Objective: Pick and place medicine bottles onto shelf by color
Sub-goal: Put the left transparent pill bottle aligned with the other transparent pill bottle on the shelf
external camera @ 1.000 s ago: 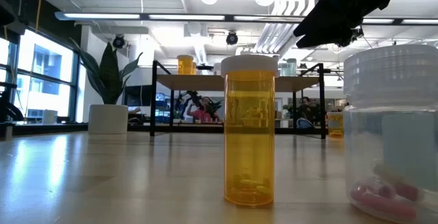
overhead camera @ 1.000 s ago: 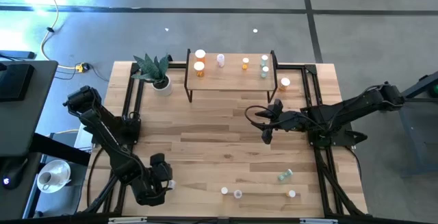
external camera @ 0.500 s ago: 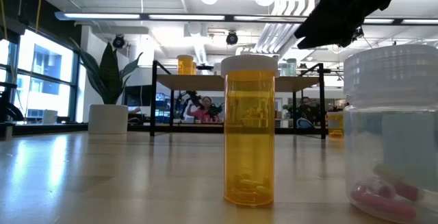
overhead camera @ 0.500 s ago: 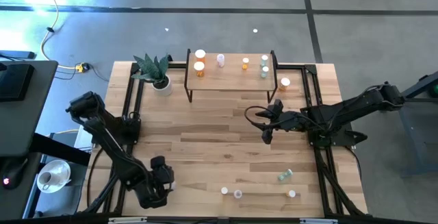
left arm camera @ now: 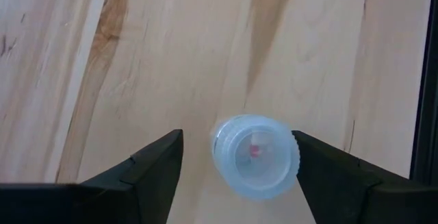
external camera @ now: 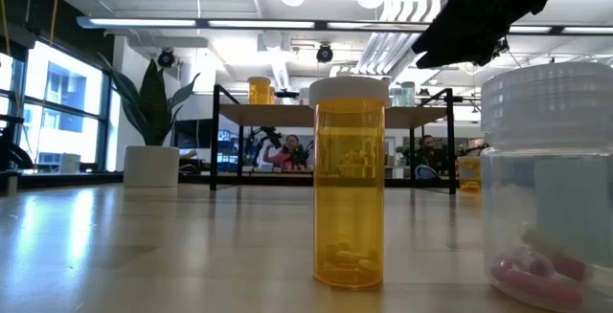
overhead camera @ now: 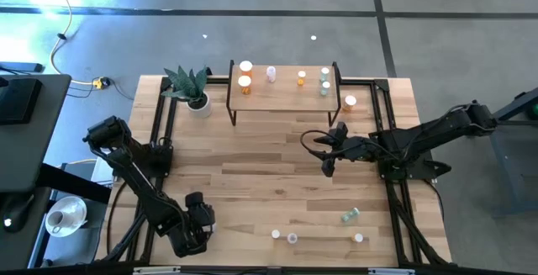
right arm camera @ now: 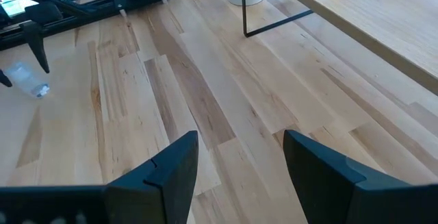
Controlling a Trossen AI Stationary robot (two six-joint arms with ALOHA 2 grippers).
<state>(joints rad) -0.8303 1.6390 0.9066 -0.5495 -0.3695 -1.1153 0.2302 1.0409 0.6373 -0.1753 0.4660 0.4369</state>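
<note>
clear bottle (left arm camera: 254,157) near-left on table, upright, between left gripper (left arm camera: 236,157) fingers, one touching, not clamped | step: grasp | next: close, lift, carry to far shelf (overhead camera: 286,98) | right gripper (right arm camera: 239,162) open, empty, mid-table

Clear bottle (left arm camera: 254,157) with white cap, upright, stands between the left gripper's fingers (left arm camera: 147,166), nearer one.

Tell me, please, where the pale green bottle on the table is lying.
In the high view, the pale green bottle lies near the table's front right, just above the front row's rightmost bottle.
</note>
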